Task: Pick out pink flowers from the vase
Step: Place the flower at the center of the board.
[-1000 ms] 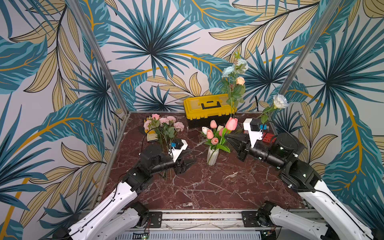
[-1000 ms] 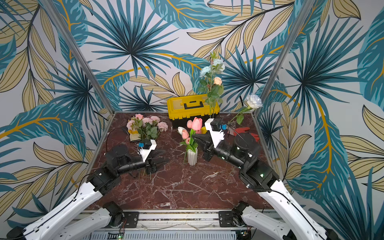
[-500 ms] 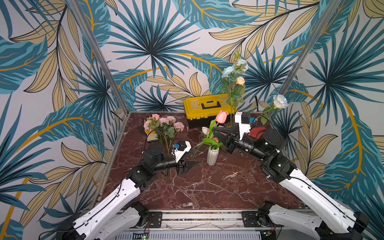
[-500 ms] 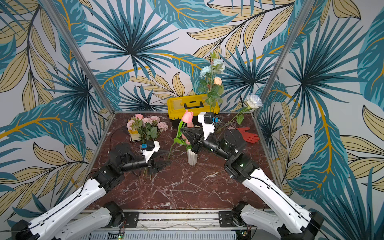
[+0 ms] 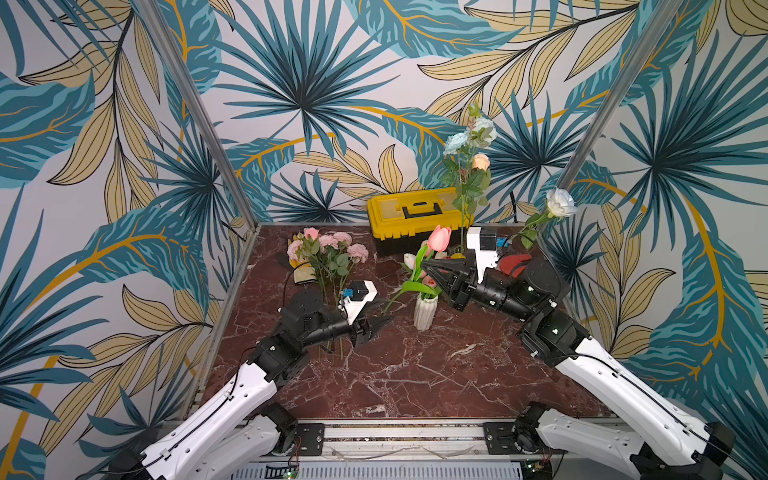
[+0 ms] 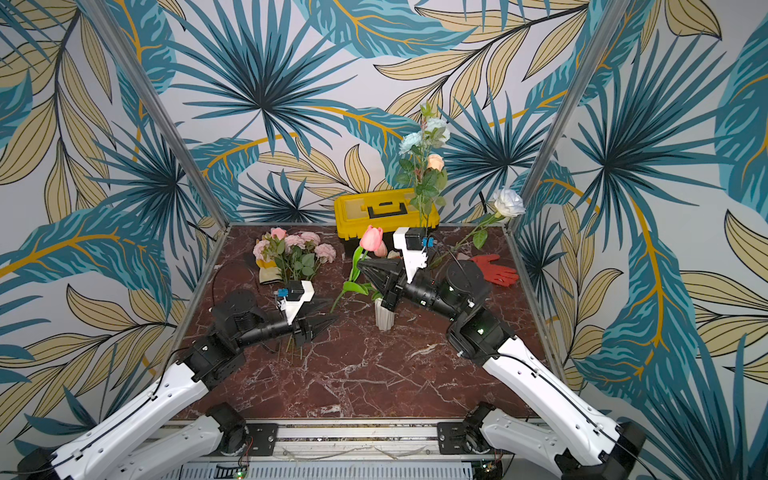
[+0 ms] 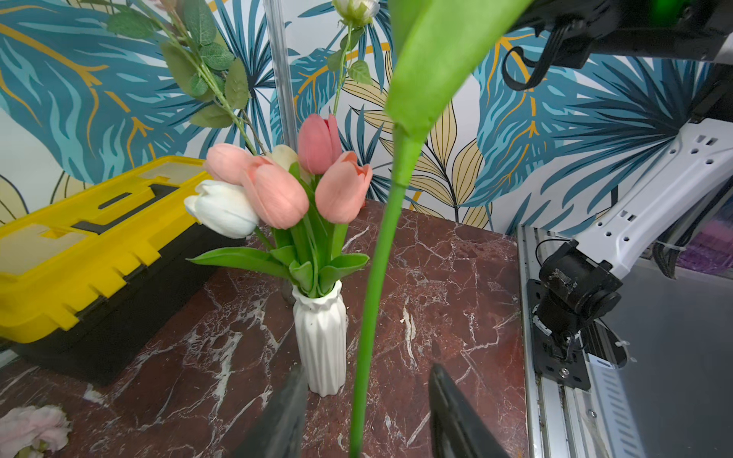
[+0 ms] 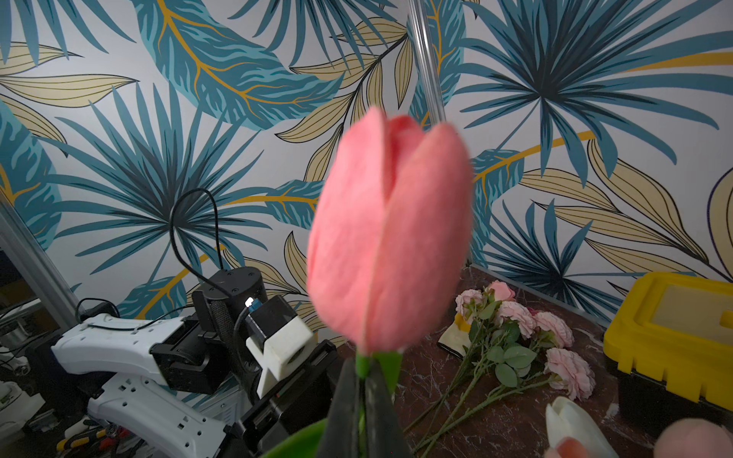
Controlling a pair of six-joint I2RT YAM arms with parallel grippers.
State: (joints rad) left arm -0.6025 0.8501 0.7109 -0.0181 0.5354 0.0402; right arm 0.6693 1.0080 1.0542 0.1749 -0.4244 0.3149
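My right gripper (image 5: 424, 262) (image 8: 360, 374) is shut on the green stem of a pink tulip (image 5: 439, 237) (image 8: 388, 238), just under the bloom, holding it up left of the white ribbed vase (image 5: 424, 312) (image 7: 320, 337). Its stem (image 7: 367, 317) hangs down between the jaws of my left gripper (image 5: 384, 322) (image 7: 367, 368), which is open with a gap on each side. Several pink tulips (image 7: 277, 194) and a white one (image 7: 222, 208) still stand in the vase. More pink flowers (image 5: 328, 249) (image 8: 527, 329) lie at the back left.
A yellow toolbox (image 5: 415, 212) stands at the back. Tall pale blue and peach roses (image 5: 469, 166) rise beside it, and a white rose (image 5: 560, 202) leans at the back right. A red glove (image 6: 496, 270) lies back right, a pale glove (image 5: 303, 272) under the laid flowers.
My right gripper has lifted the pink tulip out of the vase and swung it left. The left gripper has stayed in about the same place, its jaws open around the stem's lower end.
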